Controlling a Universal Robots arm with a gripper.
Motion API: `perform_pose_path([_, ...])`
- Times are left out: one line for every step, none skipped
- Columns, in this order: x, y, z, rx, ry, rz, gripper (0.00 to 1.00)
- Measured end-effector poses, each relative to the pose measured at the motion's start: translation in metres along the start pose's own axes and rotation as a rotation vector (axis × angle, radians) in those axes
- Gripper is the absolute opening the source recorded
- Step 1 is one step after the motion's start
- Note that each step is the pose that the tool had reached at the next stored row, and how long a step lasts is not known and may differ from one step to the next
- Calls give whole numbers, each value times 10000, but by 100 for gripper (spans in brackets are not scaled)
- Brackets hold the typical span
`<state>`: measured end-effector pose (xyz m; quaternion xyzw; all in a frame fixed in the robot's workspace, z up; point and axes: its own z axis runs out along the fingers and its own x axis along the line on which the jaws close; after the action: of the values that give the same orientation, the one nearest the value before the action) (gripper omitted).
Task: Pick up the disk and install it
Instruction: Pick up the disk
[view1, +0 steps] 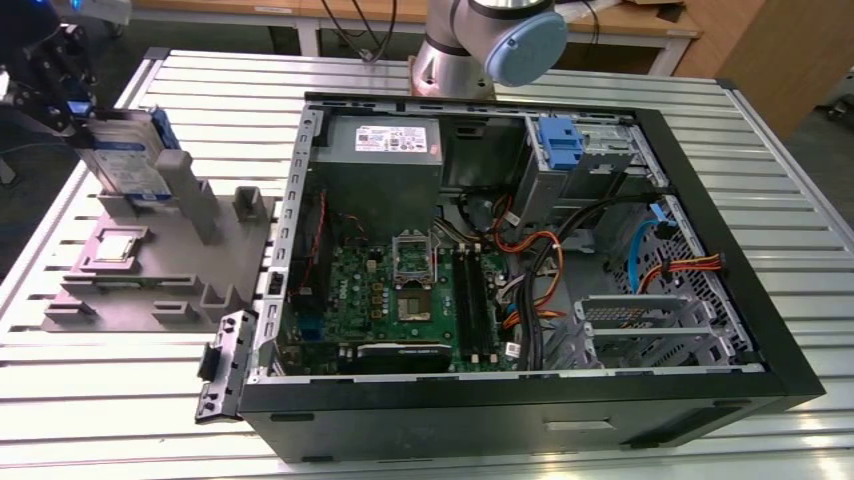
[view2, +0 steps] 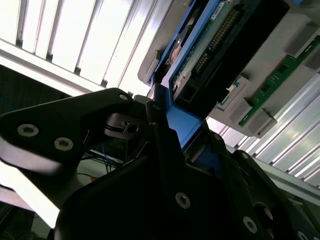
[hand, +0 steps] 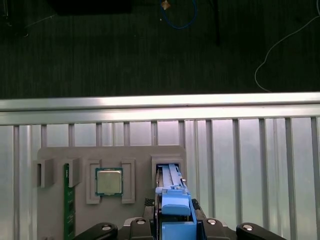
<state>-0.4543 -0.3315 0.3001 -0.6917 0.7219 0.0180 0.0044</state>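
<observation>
The disk (view1: 130, 150) stands on edge over the grey holder block (view1: 147, 270) at the exterior view's left; it is silver with a blue frame. My gripper (view1: 80, 112) is shut on its top edge. In the first wrist view the blue frame (hand: 176, 210) sits between my black fingers (hand: 145, 222), directly over the block's slot (hand: 167, 167). Whether the disk's lower edge still rests in that slot, I cannot tell. The second wrist view shows the disk's green circuit-board side (view2: 210, 45) and blue frame (view2: 182, 122) clamped in the gripper (view2: 172, 132).
The open computer case (view1: 747, 340) lies to the exterior view's right, with a grey power supply (view1: 387, 140), a blue latch piece (view1: 561, 140) and a metal drive cage (view1: 641, 320). The block also carries a processor chip (hand: 109, 181) and a green memory stick (hand: 69, 205).
</observation>
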Motion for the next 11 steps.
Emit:
perform_pose_path([0,0,-7,1,0,0,37])
perform_pose_path([0,0,-15,2,0,0,37])
perform_pose_path([-1,0,-23,1,0,0,37])
perform_pose_path([-1,0,-30,2,-1,0,37])
perform_pose_path([-1,1,-39,2,-1,0,37])
perform_pose_path([-1,1,-48,2,-1,0,37])
perform_pose_path([-2,1,-58,3,-2,0,37])
perform_pose_path([-2,1,-69,2,-1,0,37])
perform_pose_path([-2,1,-79,2,-1,0,37])
perform_pose_path([-3,2,-89,2,-1,0,37])
perform_pose_path([-3,2,-97,2,-1,0,37])
